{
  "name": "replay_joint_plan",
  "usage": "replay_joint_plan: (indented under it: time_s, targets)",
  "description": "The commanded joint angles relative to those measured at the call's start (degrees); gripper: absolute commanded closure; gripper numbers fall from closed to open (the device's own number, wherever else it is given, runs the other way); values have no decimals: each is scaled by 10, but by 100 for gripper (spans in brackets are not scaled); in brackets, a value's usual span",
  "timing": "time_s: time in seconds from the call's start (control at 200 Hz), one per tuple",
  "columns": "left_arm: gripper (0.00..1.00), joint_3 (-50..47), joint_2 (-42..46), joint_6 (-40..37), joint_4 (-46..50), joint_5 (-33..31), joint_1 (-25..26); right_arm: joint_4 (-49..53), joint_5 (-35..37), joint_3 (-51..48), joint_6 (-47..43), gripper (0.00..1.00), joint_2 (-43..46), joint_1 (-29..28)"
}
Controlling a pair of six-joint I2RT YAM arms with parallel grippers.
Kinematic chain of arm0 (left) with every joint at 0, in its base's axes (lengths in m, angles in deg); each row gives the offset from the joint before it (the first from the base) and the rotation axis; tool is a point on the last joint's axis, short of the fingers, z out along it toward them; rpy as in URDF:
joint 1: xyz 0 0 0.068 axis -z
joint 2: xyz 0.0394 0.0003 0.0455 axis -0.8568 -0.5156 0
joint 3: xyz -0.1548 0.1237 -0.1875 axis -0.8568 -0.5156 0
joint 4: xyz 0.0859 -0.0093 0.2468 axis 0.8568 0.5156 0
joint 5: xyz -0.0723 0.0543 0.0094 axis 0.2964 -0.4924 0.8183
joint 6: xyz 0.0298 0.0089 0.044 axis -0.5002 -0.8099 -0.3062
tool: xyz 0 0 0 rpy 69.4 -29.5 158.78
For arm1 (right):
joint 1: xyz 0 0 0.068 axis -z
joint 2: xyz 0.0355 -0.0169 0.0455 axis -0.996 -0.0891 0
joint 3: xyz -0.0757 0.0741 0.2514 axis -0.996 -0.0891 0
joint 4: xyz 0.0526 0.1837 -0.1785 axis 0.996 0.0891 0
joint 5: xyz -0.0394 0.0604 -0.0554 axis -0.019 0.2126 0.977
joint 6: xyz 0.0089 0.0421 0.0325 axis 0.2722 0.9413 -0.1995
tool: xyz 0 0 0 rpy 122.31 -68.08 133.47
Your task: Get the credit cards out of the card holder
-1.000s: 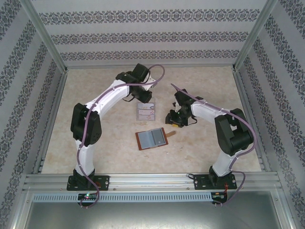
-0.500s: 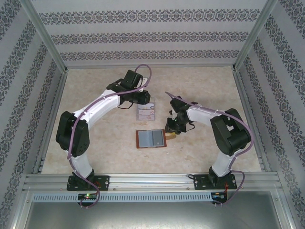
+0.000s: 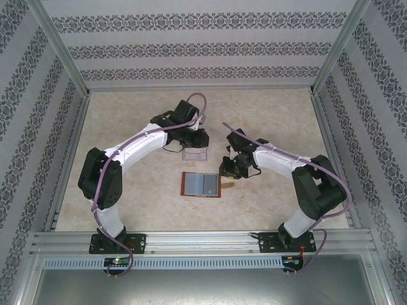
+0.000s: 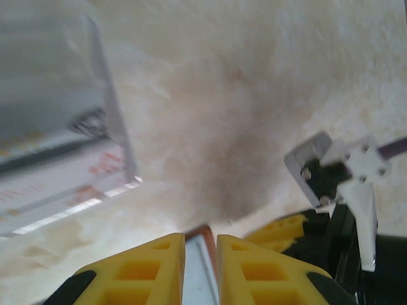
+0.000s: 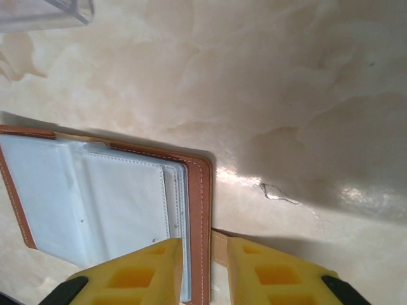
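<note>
The card holder (image 3: 201, 184) lies open and flat on the table, reddish-brown rim around grey-blue pockets (image 5: 95, 203). My right gripper (image 3: 227, 171) is at its right edge. Its yellow jaws (image 5: 205, 244) stand a narrow gap apart, astride the brown stitched border, with the tab (image 5: 219, 251) partly under the right finger. I cannot tell whether they touch the leather. Pale credit cards (image 3: 195, 155) with faint red print lie in a clear tray (image 4: 63, 159). My left gripper (image 3: 194, 143) hangs over the tray's far side, jaws (image 4: 200, 238) slightly apart and holding nothing; the card holder's corner (image 4: 198, 273) shows through the gap.
The clear tray (image 3: 195, 154) sits just beyond the card holder, under my left gripper; its corner (image 5: 44, 13) shows at the top left of the right wrist view. Patterned walls and metal posts enclose the table. Bare marbled tabletop lies to the far left and right.
The card holder has turned from tilted to square with the table edge. My right gripper moved slightly nearer, to its right edge. My left gripper shifted nearer, over the tray.
</note>
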Motion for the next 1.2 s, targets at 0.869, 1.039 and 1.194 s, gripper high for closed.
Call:
replay_joint_plan:
  time_s: [0.869,1.039,1.194]
  targets:
    - [88,-92,-104,62,42,55,86,-46,-29,-37,53,72,23,14]
    - [91,-107,-85,66,36,33,83,-58,-46,-38,61,70,17,5]
    - [93,-121,-68,72,29,28,76,-76,-65,-40,70,69,7,-2]
